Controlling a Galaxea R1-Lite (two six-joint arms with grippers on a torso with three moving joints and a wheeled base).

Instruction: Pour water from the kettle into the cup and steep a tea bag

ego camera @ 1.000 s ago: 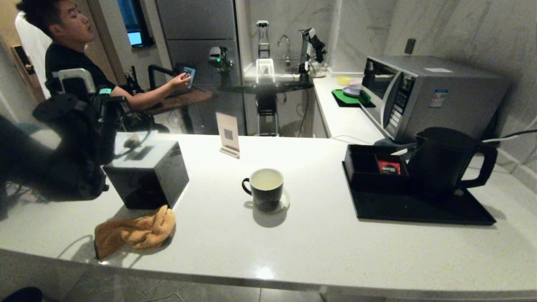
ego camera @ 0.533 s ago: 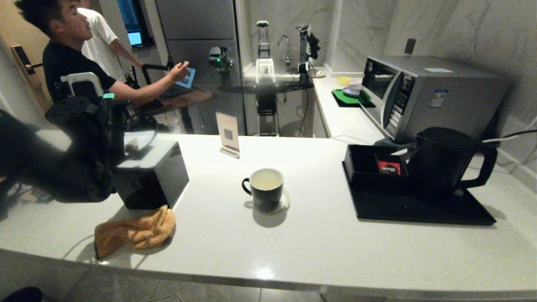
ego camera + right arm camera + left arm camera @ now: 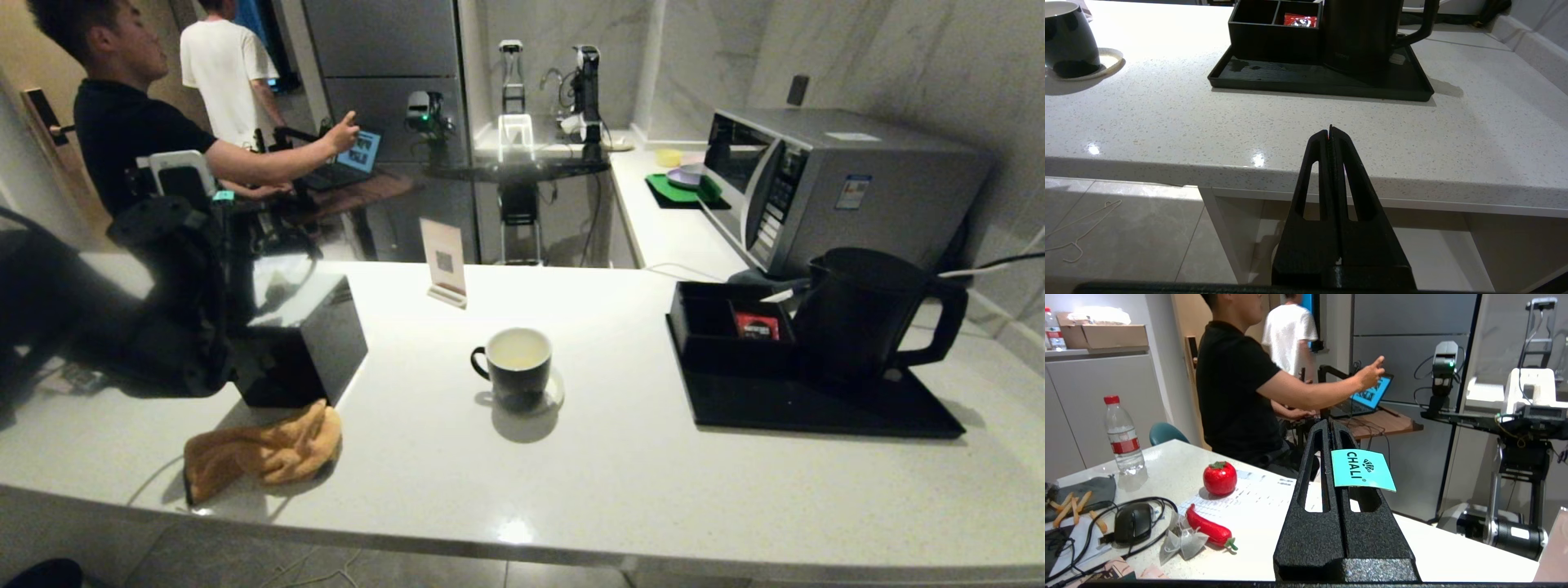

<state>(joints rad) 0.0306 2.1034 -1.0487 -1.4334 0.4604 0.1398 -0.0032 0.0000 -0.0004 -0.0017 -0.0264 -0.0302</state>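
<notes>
Here the cup (image 3: 516, 365) stands upright on a small coaster (image 3: 555, 392) near the middle of the counter (image 3: 620, 490), its ear handle turned toward the robot's left, and pale water (image 3: 518, 349) shows against its white inside. Well apart to its right, the kettle (image 3: 865, 314) stands upright on a black tray (image 3: 816, 408), spout aimed toward the cup's side and loop handle pointing the other way, toward the wall. Just beside the spout, a low box (image 3: 718, 327) on the tray holds a red packet (image 3: 755, 325) in the compartment nearest the kettle.

The left gripper (image 3: 1329, 426) is raised at the far left, fingers pressed together on a teal tag (image 3: 1361, 470) printed CHALI. Only the left wrist view shows this tag's print; in the head view the arm is a dark mass beside a black box (image 3: 298, 339) and an orange cloth (image 3: 261, 449).

The right gripper (image 3: 1330, 130) is out of the head view; its own camera shows it parked low before the counter's edge, fingers closed on nothing, pointing toward the tray.
</notes>
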